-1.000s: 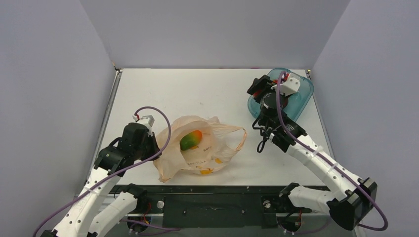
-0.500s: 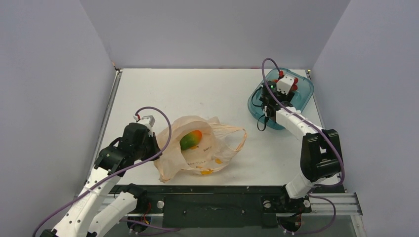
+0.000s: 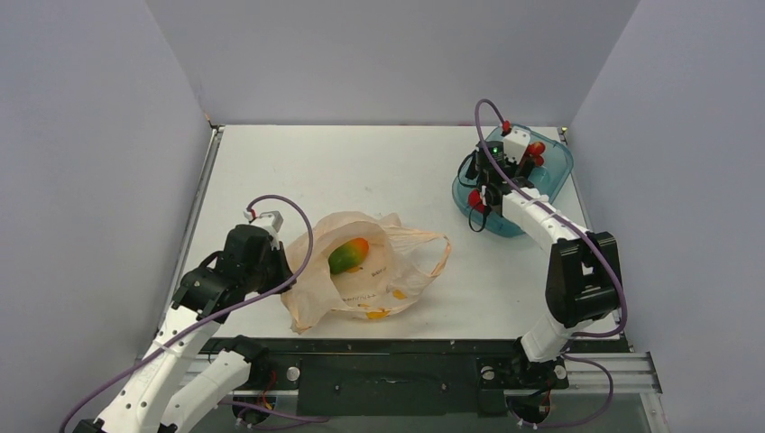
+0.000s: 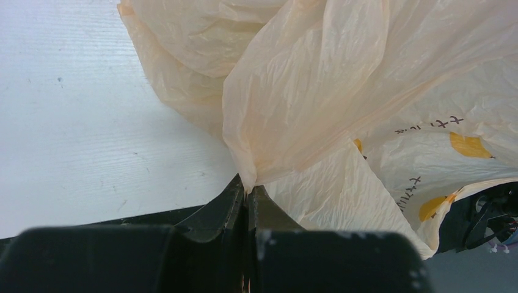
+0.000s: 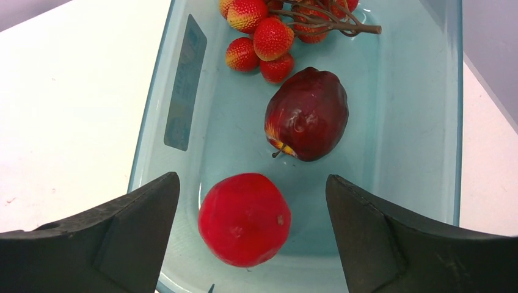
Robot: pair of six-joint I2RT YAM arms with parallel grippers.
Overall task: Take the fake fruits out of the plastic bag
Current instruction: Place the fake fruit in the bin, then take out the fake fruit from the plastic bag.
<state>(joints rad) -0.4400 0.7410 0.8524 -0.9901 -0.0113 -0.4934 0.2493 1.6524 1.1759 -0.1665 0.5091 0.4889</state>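
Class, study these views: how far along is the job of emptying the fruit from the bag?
Done: the berry cluster, dark maroon fruit and red ball lie in the teal tub. In hand: the right gripper hangs open over the ball; the left gripper pinches an edge of the plastic bag. Left: the mango-shaped fruit inside the bag.

top camera looks down from behind on the whole table (image 3: 361, 162). left wrist camera hugs the plastic bag (image 4: 317, 79), right wrist looks close into the teal tub (image 5: 415, 122); both show from above.
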